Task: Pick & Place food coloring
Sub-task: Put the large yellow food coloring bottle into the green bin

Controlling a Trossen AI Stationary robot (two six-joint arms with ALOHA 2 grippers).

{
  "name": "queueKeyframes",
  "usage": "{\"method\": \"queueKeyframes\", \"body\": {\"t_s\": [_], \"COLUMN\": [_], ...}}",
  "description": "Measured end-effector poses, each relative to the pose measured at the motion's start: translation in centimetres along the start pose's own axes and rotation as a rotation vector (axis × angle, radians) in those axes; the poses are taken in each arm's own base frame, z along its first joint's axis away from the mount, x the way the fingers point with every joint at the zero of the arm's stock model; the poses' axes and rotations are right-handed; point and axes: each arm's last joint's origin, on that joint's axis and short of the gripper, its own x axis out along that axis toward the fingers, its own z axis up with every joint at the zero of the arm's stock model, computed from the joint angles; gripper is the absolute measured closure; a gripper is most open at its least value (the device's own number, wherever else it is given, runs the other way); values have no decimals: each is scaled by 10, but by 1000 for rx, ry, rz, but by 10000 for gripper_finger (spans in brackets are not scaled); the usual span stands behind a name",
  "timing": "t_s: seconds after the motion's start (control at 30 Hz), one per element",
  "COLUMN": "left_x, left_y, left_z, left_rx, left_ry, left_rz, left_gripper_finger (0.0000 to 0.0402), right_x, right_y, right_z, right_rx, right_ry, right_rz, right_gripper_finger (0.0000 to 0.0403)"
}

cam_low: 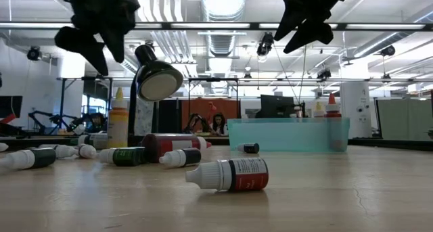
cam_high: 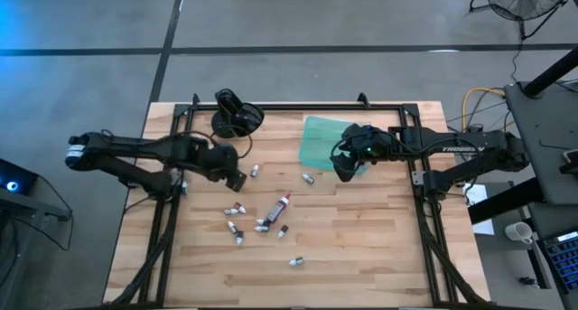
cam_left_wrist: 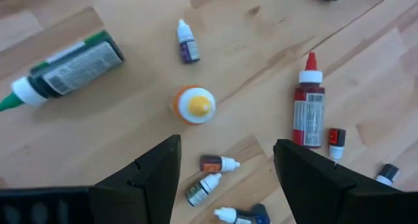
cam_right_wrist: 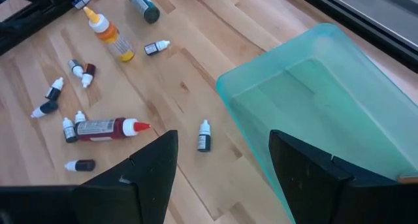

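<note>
Several small food coloring bottles (cam_high: 237, 208) lie on their sides on the wooden table, around a larger red bottle (cam_high: 278, 209). My left gripper (cam_high: 238, 178) hangs open above the table's left part, clear of everything. Its wrist view shows an upright orange bottle (cam_left_wrist: 194, 104) and tiny bottles (cam_left_wrist: 219, 163) below its spread fingers. My right gripper (cam_high: 345, 172) hangs open at the near edge of the teal tray (cam_high: 321, 138). One small bottle (cam_right_wrist: 204, 136) lies on the wood below the right gripper, beside the tray.
A glossy black rounded object (cam_high: 237, 116) stands at the far left of the table. A larger green bottle (cam_left_wrist: 65, 70) lies on the wood near the orange one. One lone bottle (cam_high: 295, 261) lies toward the near edge, with bare wood around it.
</note>
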Motion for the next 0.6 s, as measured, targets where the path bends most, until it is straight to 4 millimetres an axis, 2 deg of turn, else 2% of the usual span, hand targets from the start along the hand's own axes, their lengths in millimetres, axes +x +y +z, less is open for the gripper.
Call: {"method": "queueKeyframes", "body": {"t_s": [0.17,0.37,0.6], "left_x": [20,45,53], "left_y": [-14,-21,-30], "left_z": [4,4,9], "left_rx": [13,46,88], "left_ry": [89,191,188], "left_rz": [55,199,215], "left_gripper_finger": [186,186,186], "right_x": [0,0,0], "right_y": [0,0,0], "right_z": [0,0,0], "right_rx": [-2,-7,-7], "right_ry": [-1,-1,-1], "right_rz": [-2,-2,-3], "right_gripper_finger": [170,170,170]}}
